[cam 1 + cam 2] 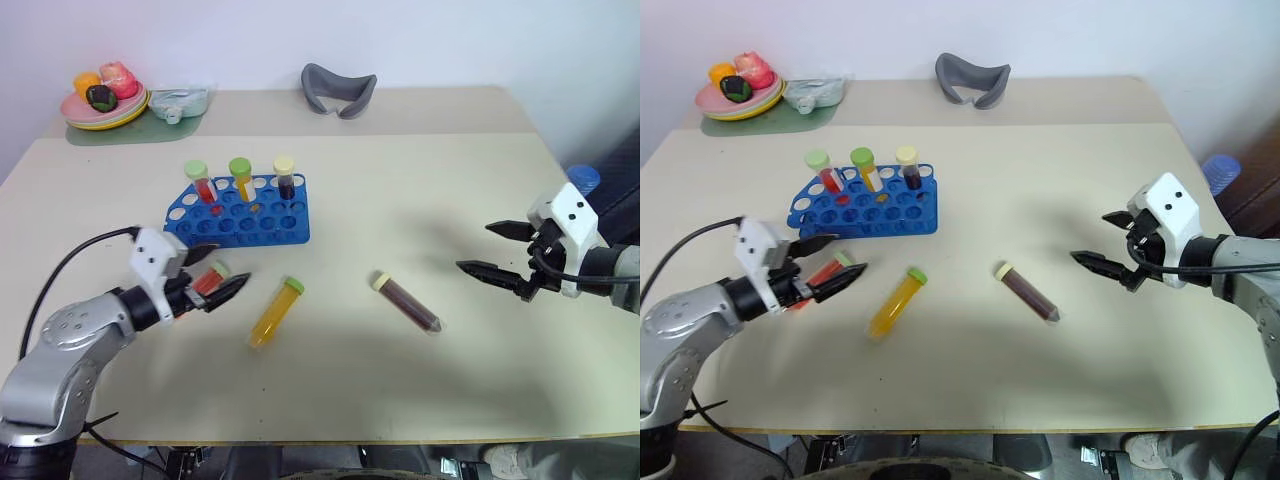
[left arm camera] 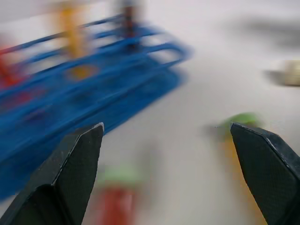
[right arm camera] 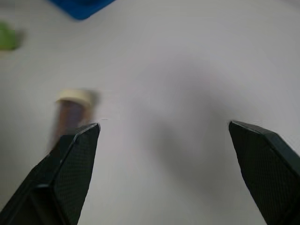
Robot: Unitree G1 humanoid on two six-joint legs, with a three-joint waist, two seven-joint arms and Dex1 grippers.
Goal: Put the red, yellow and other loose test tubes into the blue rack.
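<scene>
The blue rack [image 1: 262, 226] stands left of the table's middle, with a red, a yellow and a dark tube upright in its back row. Three tubes lie loose in front of it. A red tube [image 1: 209, 281] with a green cap lies between the spread fingers of my left gripper [image 1: 228, 267], which is open and hovers just in front of the rack. A yellow tube [image 1: 274, 314] lies to its right. A dark brown tube [image 1: 407, 303] with a cream cap lies further right. My right gripper [image 1: 477, 247] is open and empty, to the right of the brown tube [image 3: 70, 110].
At the back left, a plate [image 1: 104, 112] of toy food sits on a green mat beside a clear packet [image 1: 181, 100]. A grey curved object [image 1: 338, 89] rests at the back centre. A blue-capped bottle [image 1: 582, 179] stands off the table's right edge.
</scene>
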